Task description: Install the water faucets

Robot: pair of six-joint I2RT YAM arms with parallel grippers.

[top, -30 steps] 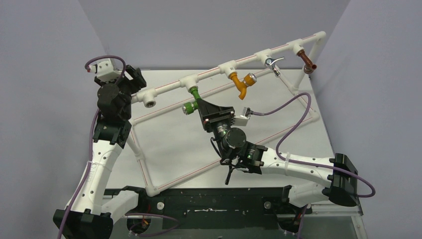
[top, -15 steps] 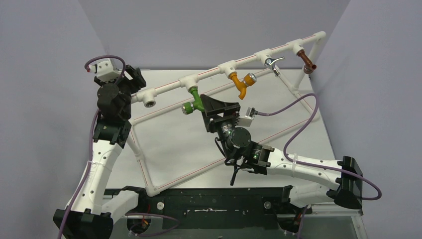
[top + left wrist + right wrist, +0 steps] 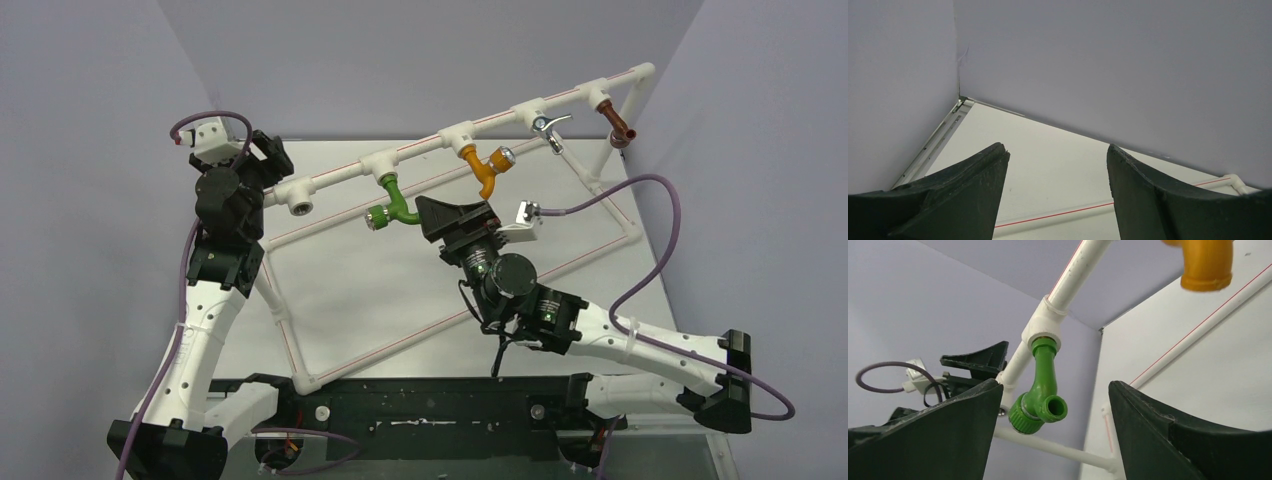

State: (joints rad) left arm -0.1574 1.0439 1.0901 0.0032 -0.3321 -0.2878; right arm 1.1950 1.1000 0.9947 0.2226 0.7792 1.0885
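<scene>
The green water faucet (image 3: 393, 205) hangs screwed into a white tee (image 3: 1045, 327) of the raised pipe rail (image 3: 430, 145), its knob end pointing left. In the right wrist view the faucet (image 3: 1040, 390) shows its spout mouth, a little beyond the fingertips. My right gripper (image 3: 422, 210) (image 3: 1054, 385) is open just right of the faucet, touching nothing. My left gripper (image 3: 270, 155) (image 3: 1057, 150) stands open and empty at the rail's left end, high by the back left corner.
Further right along the rail sit an orange tap (image 3: 485, 170) (image 3: 1205, 265), a chrome tap (image 3: 548, 127) and a brown fitting (image 3: 620, 130). An open tee socket (image 3: 300, 207) faces forward at the rail's left end. A white pipe frame (image 3: 285, 335) borders the table.
My right gripper opened, let go of the green faucet and drew back to the right. The faucet stays in its tee. The left arm has not moved.
</scene>
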